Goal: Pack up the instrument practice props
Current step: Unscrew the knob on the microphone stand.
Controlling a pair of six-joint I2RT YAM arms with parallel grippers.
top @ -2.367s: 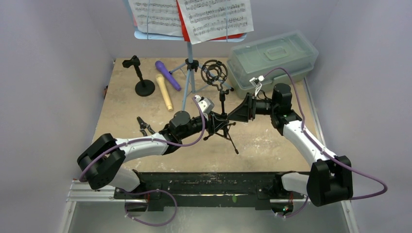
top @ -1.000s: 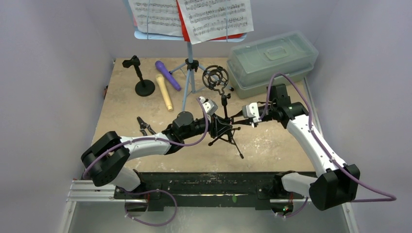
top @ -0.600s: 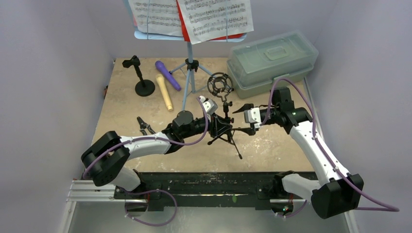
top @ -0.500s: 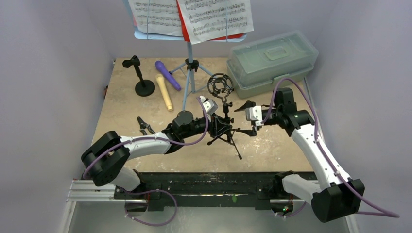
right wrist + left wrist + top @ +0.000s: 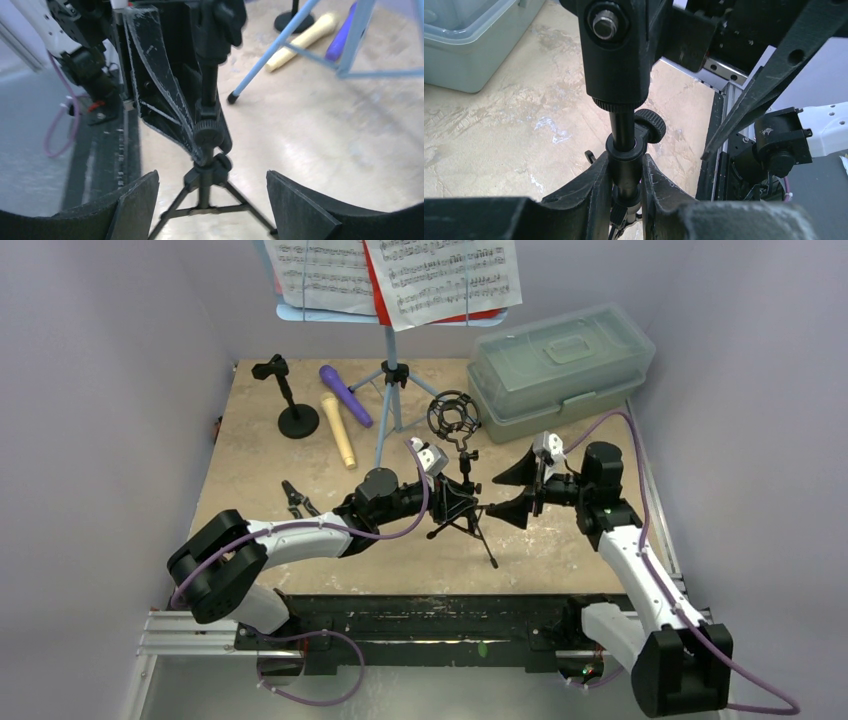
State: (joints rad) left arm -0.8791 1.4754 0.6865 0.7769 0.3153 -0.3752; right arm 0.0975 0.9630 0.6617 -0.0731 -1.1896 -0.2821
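Observation:
The black tripod mic holder stands mid-table, its ring (image 5: 450, 412) up top and its legs (image 5: 480, 535) spread. My left gripper (image 5: 452, 502) is shut on its shaft; in the left wrist view both fingers (image 5: 596, 187) clamp the shaft's collar (image 5: 624, 167). My right gripper (image 5: 494, 496) is open wide just right of the holder, not touching it. In the right wrist view the holder's hub (image 5: 207, 172) sits between and beyond the open fingers (image 5: 137, 202). The purple microphone (image 5: 345, 395), tan microphone (image 5: 338, 430), round-base holder (image 5: 290, 400), pale-blue music rack (image 5: 390, 380) and sheet-music pages (image 5: 400, 275) are at the back.
A translucent grey-green lidded box (image 5: 560, 365) stands closed at the back right, also showing in the left wrist view (image 5: 464, 45). A small black clip-like object (image 5: 295, 500) lies behind my left arm. The rack's legs (image 5: 280, 42) stand close behind the holder.
My right gripper reached in to the tripod holder, then drew back to the right and opened wide. The holder's ring shifted slightly right and nearer. The left gripper kept its hold.

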